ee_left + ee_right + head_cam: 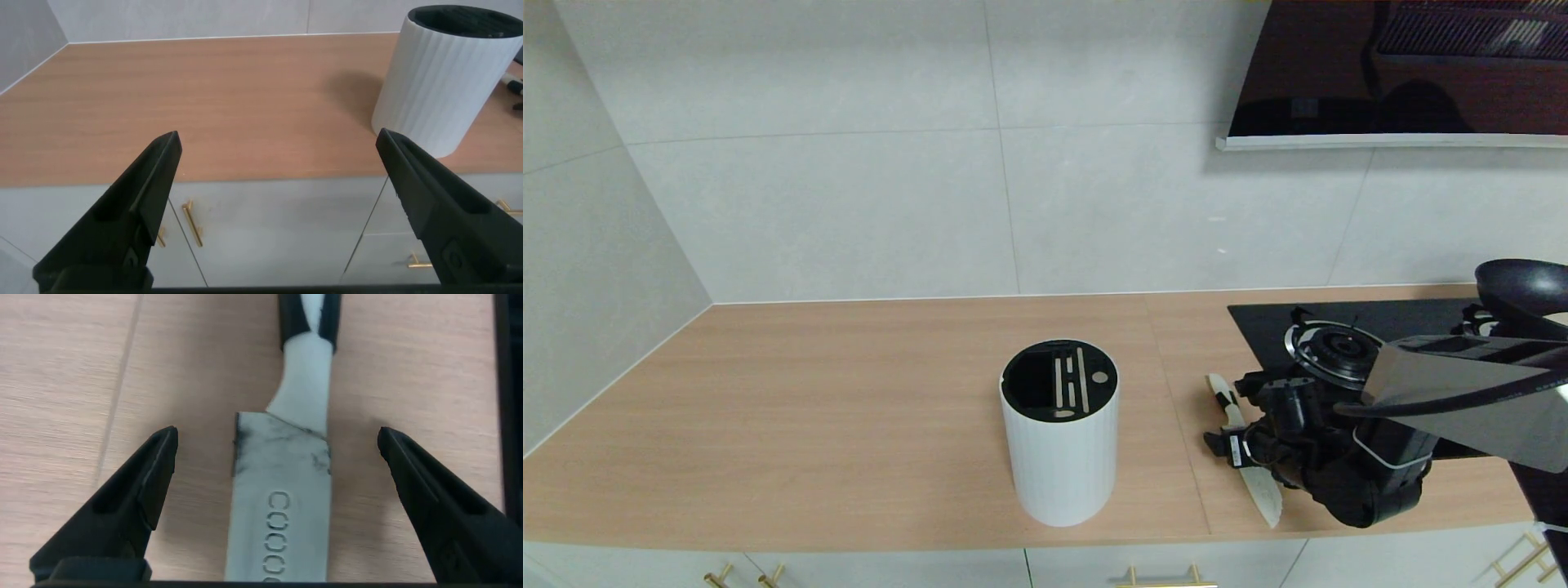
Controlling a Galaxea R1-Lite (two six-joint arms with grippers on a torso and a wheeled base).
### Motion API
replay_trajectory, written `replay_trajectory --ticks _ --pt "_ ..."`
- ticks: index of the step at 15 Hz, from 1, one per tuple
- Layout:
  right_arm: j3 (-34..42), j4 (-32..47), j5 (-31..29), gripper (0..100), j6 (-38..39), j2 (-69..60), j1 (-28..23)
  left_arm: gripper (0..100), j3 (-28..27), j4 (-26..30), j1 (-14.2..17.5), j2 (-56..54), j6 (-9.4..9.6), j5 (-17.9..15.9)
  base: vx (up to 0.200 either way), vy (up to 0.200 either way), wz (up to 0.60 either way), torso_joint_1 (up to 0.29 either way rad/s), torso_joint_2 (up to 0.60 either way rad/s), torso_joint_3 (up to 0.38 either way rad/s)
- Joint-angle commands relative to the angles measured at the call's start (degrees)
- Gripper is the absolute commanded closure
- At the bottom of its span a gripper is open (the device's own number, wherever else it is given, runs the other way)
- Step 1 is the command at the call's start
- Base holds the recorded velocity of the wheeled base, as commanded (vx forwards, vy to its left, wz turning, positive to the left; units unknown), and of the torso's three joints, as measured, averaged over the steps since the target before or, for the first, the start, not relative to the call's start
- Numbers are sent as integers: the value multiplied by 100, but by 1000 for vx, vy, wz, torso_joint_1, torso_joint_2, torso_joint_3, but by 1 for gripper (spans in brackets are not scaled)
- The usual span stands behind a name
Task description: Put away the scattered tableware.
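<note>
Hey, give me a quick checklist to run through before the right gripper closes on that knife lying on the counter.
1. Right gripper open: ok, its fingers stand wide apart.
2. Knife between the fingers: ok, the blade lies centred, near where it meets the handle.
3. Knife flat on the countertop: ok.
4. Fingers low enough to grip it: cannot tell.
5. White knife holder upright, slotted top unobstructed: ok.
6. Left gripper out of the way: ok, open and apart from the holder.
</note>
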Motion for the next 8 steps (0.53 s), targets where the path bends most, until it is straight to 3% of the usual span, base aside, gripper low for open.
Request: replay_trajectory --ticks 1,8 --pt "-2 0 -2 100 -1 30 -11 0 0 2 2 0 0 0 0 0 0 0 0 0" --pt "-2 -9 -11 100 -1 38 -29 0 0 2 2 0 0 0 0 0 0 0 0 0"
